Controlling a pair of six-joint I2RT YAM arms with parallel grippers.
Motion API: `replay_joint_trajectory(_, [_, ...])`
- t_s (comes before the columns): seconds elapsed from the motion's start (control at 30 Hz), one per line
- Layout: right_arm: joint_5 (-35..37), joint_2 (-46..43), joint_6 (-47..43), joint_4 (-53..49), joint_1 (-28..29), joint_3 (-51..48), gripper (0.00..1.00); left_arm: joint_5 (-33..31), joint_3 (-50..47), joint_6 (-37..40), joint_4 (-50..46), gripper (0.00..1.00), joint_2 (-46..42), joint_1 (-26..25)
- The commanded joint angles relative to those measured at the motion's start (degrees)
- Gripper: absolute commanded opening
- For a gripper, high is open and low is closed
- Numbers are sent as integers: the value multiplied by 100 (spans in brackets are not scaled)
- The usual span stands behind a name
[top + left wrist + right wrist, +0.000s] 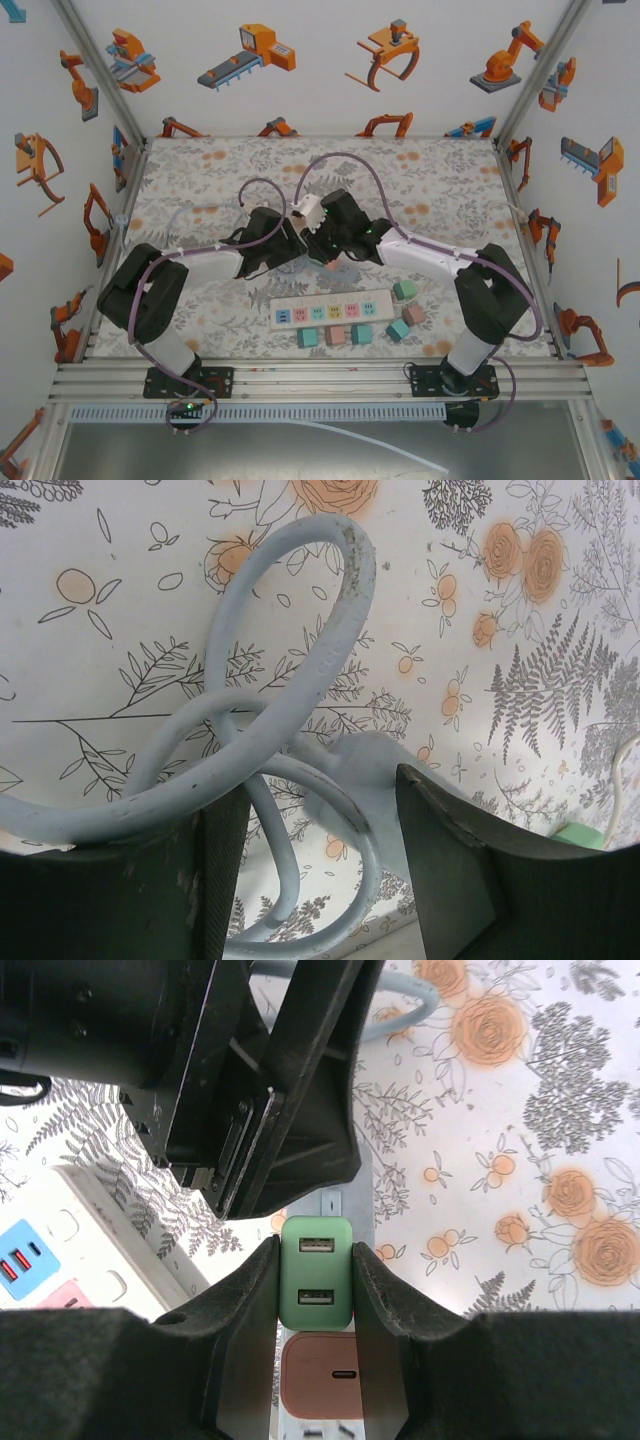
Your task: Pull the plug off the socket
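- While your right gripper (315,1260) is clenching its jaws on the green plug (317,1285), seated in the pale blue socket strip (332,1203) at mid-tabletop (200,170), you are needing a straight pull along the prongs, without twisting.
- Your left gripper (320,800) is straddling the end of the strip's cable (300,680); whether those jaws are pinching it cannot be told, so be checking that hold first.
- A pink plug (320,1375) is sitting just beside the green one; bare tabletop is lying toward the far edge, the white power strip (333,312) toward the near.
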Motion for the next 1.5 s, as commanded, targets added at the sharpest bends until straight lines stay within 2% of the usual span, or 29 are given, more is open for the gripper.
replay_joint_trajectory(0.0, [-104,-471,-30,646,-38,90,5,-538,-659,408,-1902,58,762,-10])
replay_joint_trajectory(0.13, [32,-530,-219,636,-40,-245,5,-354,-652,494,-1840,59,587,23])
replay_joint_trajectory(0.17, [109,-526,-277,650,-37,-340,8,-282,-663,521,-1844,60,449,37])
replay_joint_trajectory(0.2, [166,-503,-353,615,-36,-411,12,-195,-663,553,-1872,62,263,70])
replay_joint_trajectory(0.27, [88,-421,-600,454,-40,-503,13,-103,-621,619,-2055,68,-207,134])
replay_joint_trajectory(0.4, [-63,-257,-588,508,-37,-683,15,-241,-384,928,-2763,71,-1389,354])
replay_joint_trajectory(0.43, [-89,-222,-578,459,-35,-658,19,-272,-314,1027,-2925,72,-1618,405])
replay_joint_trajectory(0.5, [-146,-120,-593,139,-41,-437,39,-269,-141,1262,-3223,75,-1948,507])
replay_joint_trajectory(0.6, [-94,65,-718,-608,-18,-16,58,140,198,1420,-3589,78,-1955,625])
replay_joint_trajectory(0.7, [286,287,-888,-1252,45,343,64,671,175,1120,-3292,78,-1975,701])
replay_joint_trajectory(0.9, [733,536,-1144,-1349,124,459,62,1270,304,653,-2711,77,-1614,823])
replay_joint_trajectory(1.0, [662,685,-1214,-1487,139,560,60,1422,362,495,-2403,76,-1397,805])
replay_joint_trajectory(1.1, [625,715,-1197,-1310,185,538,49,1325,449,440,-2235,76,-1062,691])
replay_joint_trajectory(1.23, [530,726,-1202,-1080,220,548,27,1010,650,235,-2153,74,-499,458])
replay_joint_trajectory(1.3, [430,711,-1202,-1002,229,541,23,734,729,85,-2069,73,-280,328])
replay_joint_trajectory(1.47, [104,630,-1160,-788,273,464,15,571,994,-141,-1875,73,197,151])
